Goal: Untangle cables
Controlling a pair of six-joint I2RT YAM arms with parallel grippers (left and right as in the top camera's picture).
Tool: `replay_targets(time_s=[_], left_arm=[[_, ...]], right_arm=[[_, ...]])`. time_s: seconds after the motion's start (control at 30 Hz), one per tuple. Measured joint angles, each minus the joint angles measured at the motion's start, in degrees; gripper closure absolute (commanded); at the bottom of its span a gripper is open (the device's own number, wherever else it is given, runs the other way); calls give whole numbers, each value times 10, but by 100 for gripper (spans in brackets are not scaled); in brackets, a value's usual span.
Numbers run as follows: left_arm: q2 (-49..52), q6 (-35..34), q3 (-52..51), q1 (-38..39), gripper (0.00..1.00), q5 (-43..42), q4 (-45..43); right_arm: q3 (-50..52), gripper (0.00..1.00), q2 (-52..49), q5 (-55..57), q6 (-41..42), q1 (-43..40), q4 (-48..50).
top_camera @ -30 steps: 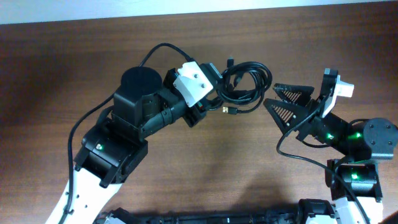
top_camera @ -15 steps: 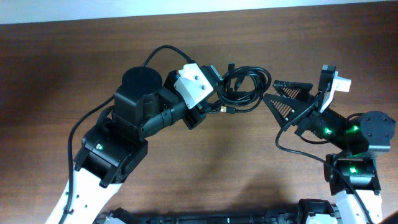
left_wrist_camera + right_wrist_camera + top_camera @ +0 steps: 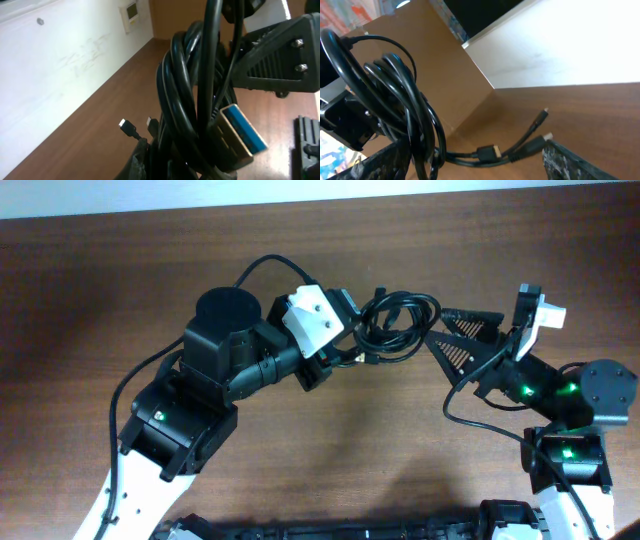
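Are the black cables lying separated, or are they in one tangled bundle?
One tangled bundle. The cables form overlapping loops in a single clump, and the left wrist view shows strands twisted around each other.

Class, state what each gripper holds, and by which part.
The left gripper is shut on the cables, at the coil's side nearest it; the right gripper holds nothing.
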State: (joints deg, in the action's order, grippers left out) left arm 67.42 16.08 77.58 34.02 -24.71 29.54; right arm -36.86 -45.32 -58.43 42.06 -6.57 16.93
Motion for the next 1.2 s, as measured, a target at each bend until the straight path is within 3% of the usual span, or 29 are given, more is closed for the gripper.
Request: replay_targets(time_s=[0.33, 0.8, 1.2], left_arm=[[0, 0, 0, 0, 100, -39, -6], [0, -17, 0, -10, 100, 26, -5], [0, -21, 0, -10, 100, -19, -5]], right_arm=[[0, 18, 0, -9, 0, 0, 11], [0, 18, 0, -11, 0, 0, 12], [0, 18, 0, -10, 0, -9, 16]])
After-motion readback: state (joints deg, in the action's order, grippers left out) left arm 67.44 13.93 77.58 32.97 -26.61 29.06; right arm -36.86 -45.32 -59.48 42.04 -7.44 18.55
